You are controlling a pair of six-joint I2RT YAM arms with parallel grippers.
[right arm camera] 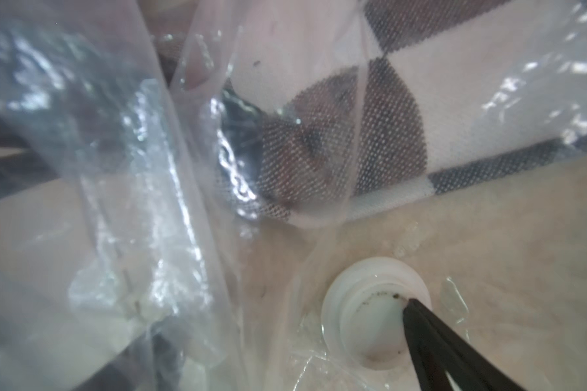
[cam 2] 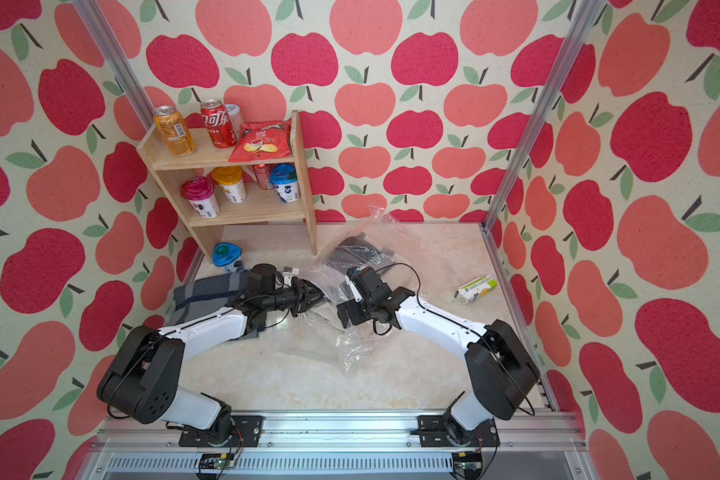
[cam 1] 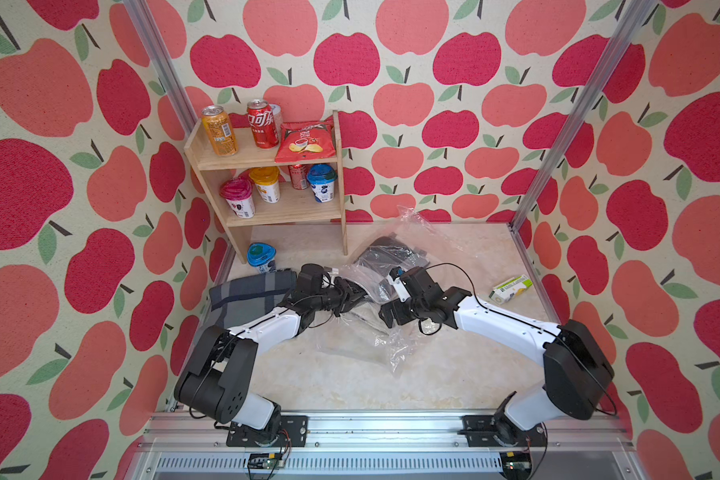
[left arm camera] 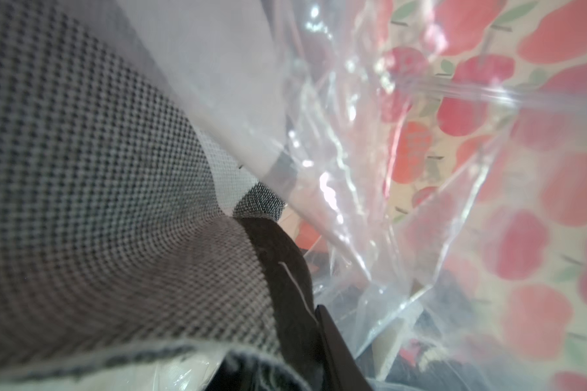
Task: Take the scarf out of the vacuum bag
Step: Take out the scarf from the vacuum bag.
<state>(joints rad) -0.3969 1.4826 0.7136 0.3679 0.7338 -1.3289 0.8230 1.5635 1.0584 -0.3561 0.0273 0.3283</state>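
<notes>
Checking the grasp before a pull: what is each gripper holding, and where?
Left gripper: cannot tell; scarf cloth lies against its fingers. Right gripper: open, nothing held, fingertip at the valve cap.

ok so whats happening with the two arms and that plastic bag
Both arms work on the clear vacuum bag mid-table. The left gripper is at the bag's edge, with a grey plaid cloth lying under that arm. The right gripper, jaws wide, sits over the white valve cap. The scarf, dark and checked, shows inside the bag, not yet out.
</notes>
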